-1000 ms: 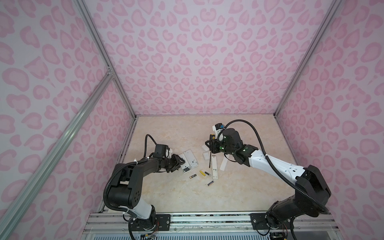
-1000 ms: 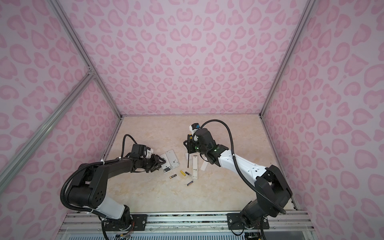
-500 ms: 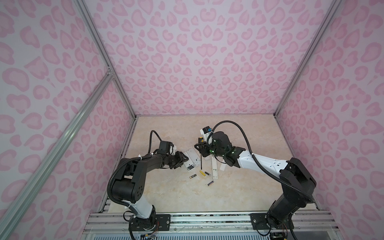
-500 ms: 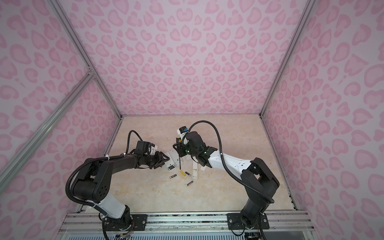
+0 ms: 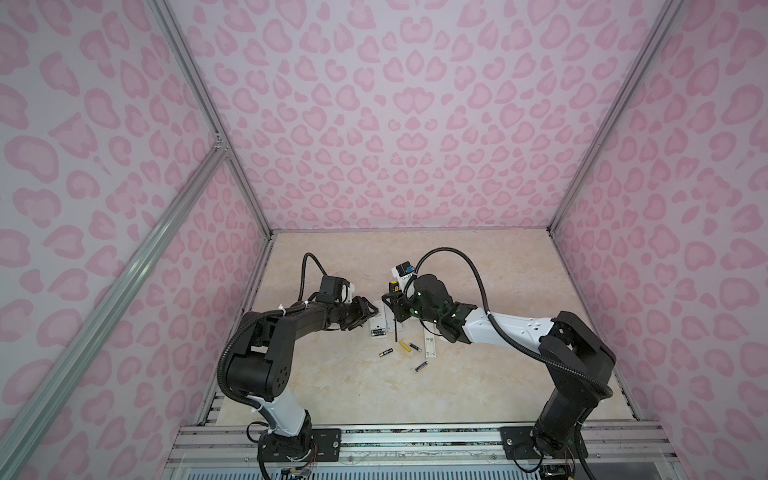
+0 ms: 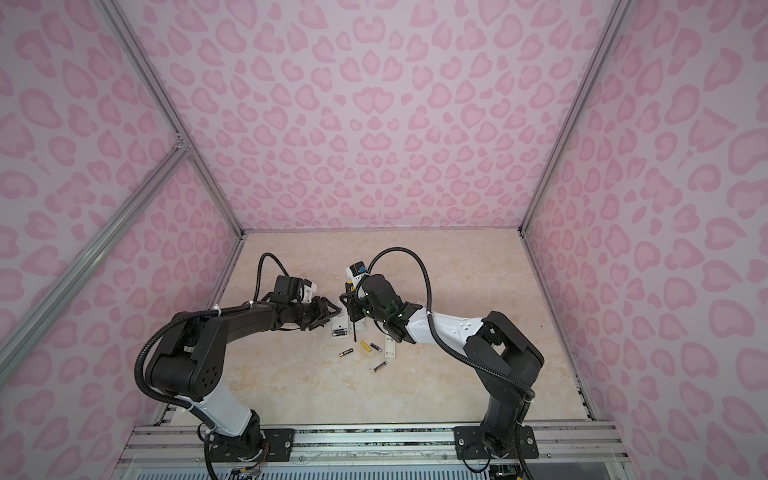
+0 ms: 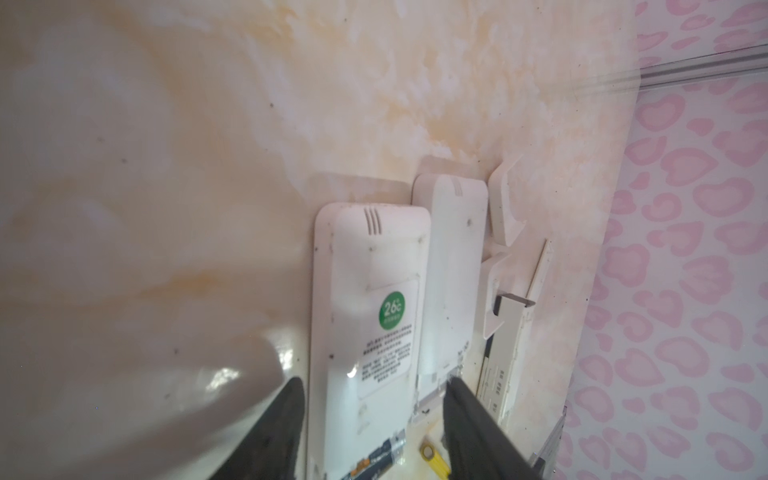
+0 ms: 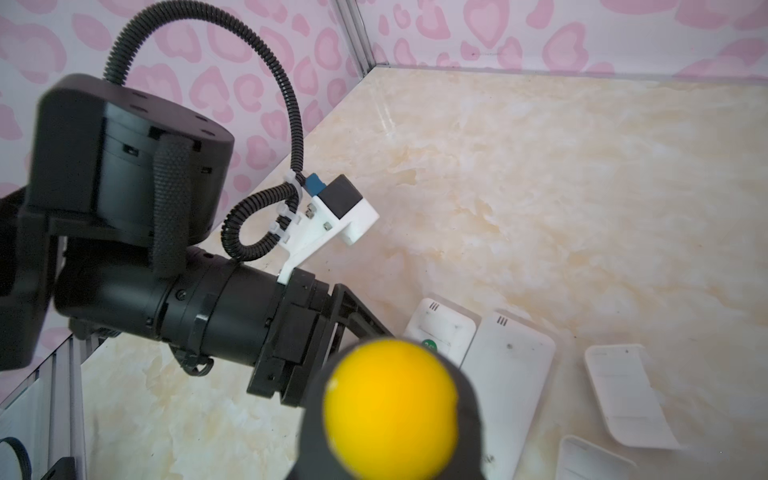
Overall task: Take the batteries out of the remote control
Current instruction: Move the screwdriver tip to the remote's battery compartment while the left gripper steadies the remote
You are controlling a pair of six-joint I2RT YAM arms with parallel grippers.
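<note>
Four of the batteries (image 5: 404,346) are out. A black-and-gold one, a yellow one, a dark one and a purplish one (image 5: 421,366) lie loose near the middle of the surface, on the front-edge side of the remotes. The job is not finished, I judge. The remote with the green sticker (image 7: 370,316) lies back-up with its compartment uncovered, and at least one cell (image 7: 374,457) still sits in it. A top view suggests two (image 5: 377,332).

My left fingers (image 7: 465,411) stand apart, one on each side of that remote near its compartment end, straddling it without pinching. My right fingers (image 5: 397,309) are clamped on the screwdriver (image 8: 390,399), its shaft pointing down at the surface just beside the open compartment.

Space is tight. A second white remote (image 7: 451,270) lies right against the first, so one of my left fingers comes down at the seam between them. Loose covers (image 7: 505,203) and a slim remote (image 5: 430,345) lie just beyond, toward the right edge. The yellow cell rests close to my left fingers, and my two arms meet nearly head-on over the same remote. Prying must stay clear of both.
</note>
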